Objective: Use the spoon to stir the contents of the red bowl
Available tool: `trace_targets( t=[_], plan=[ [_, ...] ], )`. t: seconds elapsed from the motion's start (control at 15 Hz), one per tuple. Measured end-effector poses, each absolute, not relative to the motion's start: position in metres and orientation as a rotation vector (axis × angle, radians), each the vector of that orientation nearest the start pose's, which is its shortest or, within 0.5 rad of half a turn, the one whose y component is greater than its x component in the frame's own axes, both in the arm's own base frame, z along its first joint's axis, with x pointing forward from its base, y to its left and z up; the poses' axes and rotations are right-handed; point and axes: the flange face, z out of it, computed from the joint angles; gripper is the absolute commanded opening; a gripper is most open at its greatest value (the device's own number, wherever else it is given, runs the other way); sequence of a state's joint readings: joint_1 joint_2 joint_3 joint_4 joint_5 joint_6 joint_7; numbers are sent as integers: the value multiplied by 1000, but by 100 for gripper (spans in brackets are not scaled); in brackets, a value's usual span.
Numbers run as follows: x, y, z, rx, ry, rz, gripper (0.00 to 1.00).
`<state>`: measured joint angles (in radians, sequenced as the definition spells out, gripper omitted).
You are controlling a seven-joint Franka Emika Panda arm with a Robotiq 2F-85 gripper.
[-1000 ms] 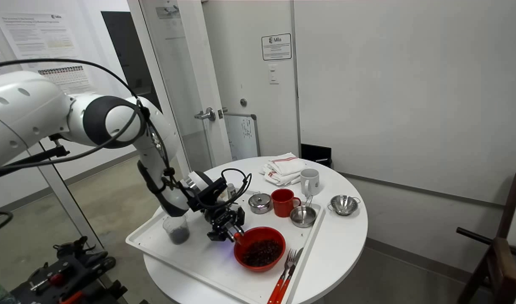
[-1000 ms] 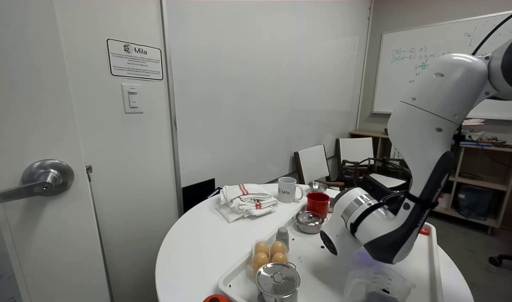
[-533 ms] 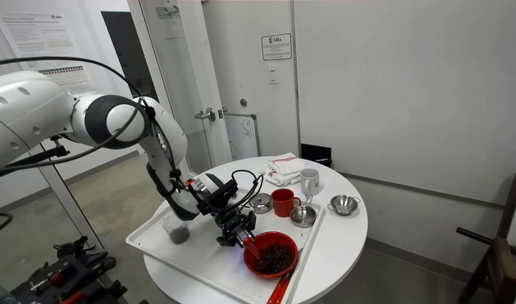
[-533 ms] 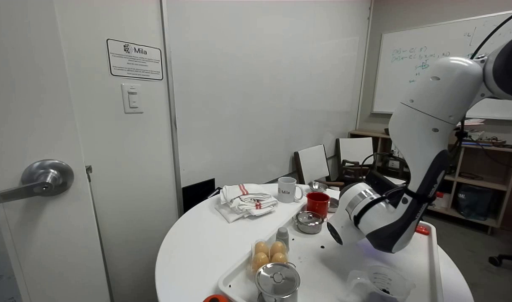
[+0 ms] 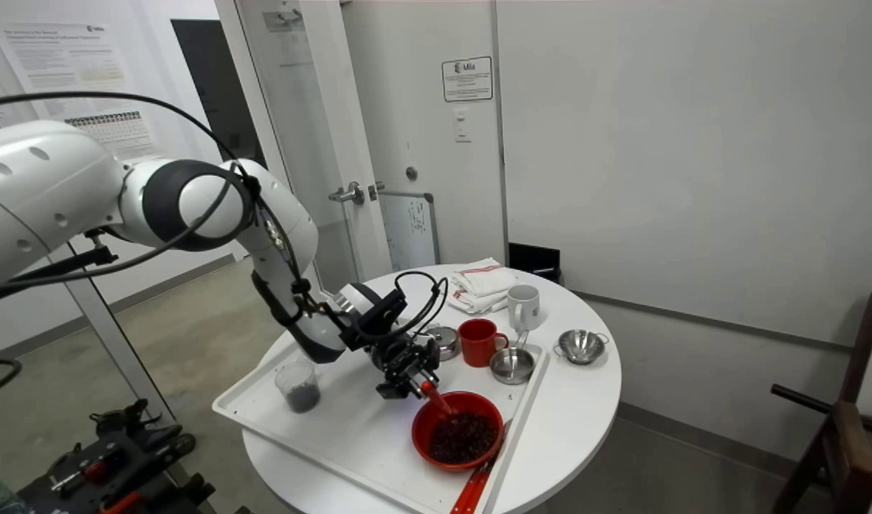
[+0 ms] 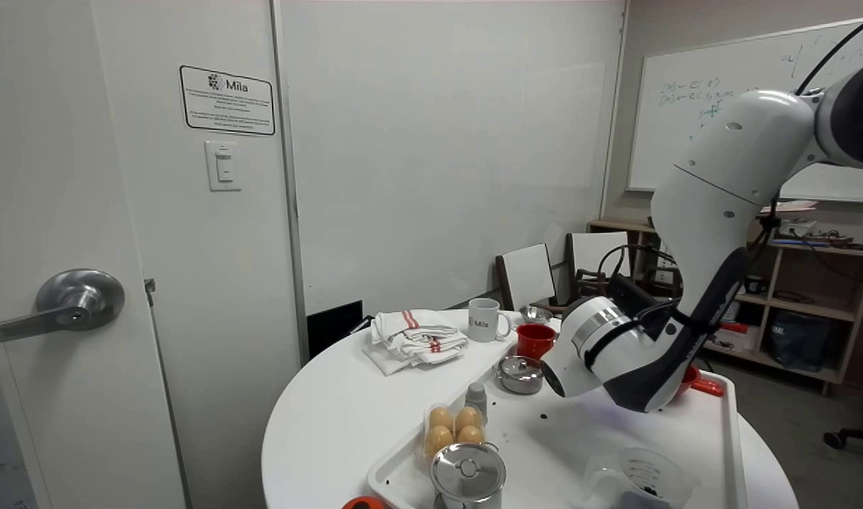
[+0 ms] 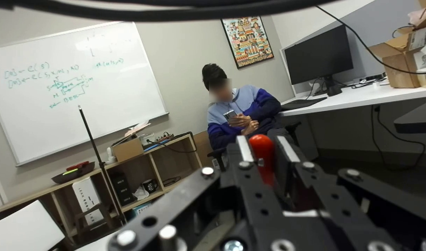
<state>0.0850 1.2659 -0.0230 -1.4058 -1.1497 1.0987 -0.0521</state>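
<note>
Where the tray [image 5: 357,435] meets its long raised edge, the red bowl [image 5: 478,405] sits just inside, with red-handled cutlery [image 5: 473,491] lying along that edge, partly hidden by the bowl. Toward the opposite side there is more room: the tray's floor runs from the bowl to a see-through cup [image 5: 298,385], well apart from it, and one tray corner juts past the round surface [image 5: 575,407]. Just off the bowl's rim, the gripper [image 5: 423,387] has its jaws pinched around the spoon [image 5: 436,397], whose orange-red handle slants down into the bowl. The wrist view gives the handle's rounded end between the jaws, along with a seated person [image 7: 244,99] holding a phone [image 7: 229,115]. Four eggs [image 6: 454,431] and a lidded steel canister [image 6: 468,472] stand out in an exterior view, where the arm [image 6: 703,233] hides gripper and spoon and leaves just a sliver of the bowl. The spoon's head cannot be made out, so whether it touches the dark contents [image 5: 464,437] I cannot tell; the person's face is blurred.
</note>
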Motion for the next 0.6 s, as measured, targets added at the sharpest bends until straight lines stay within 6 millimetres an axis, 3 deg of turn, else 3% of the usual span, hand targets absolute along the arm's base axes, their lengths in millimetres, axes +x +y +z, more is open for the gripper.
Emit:
trace_targets(
  t=[0.6],
  plan=[
    [590, -46, 23, 1395, 488, -1266, 5]
  ],
)
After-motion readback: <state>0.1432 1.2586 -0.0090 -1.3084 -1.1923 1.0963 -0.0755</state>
